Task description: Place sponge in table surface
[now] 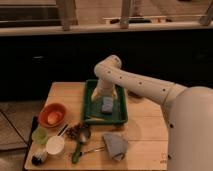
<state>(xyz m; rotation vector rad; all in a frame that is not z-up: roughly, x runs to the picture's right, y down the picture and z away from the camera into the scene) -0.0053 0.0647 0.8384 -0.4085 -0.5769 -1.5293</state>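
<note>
The gripper (104, 95) hangs over the sponge (107, 104) in the green tray (86, 102), open and empty. I'd grasp the sponge, lift clear of the rim, then set it on the table surface (145, 125) at 3 o'clock.

A single camera looks steeply down from beside the robot's white body (192, 130) at lower right, facing across the table surface (145, 125) toward the dark background, at middling range, with the gripper (105, 98) near centre frame over the green tray (120, 118).

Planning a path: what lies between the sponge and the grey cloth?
Camera view: only the green tray's front wall and bare table surface. The gripper hangs by the sponge.
</note>
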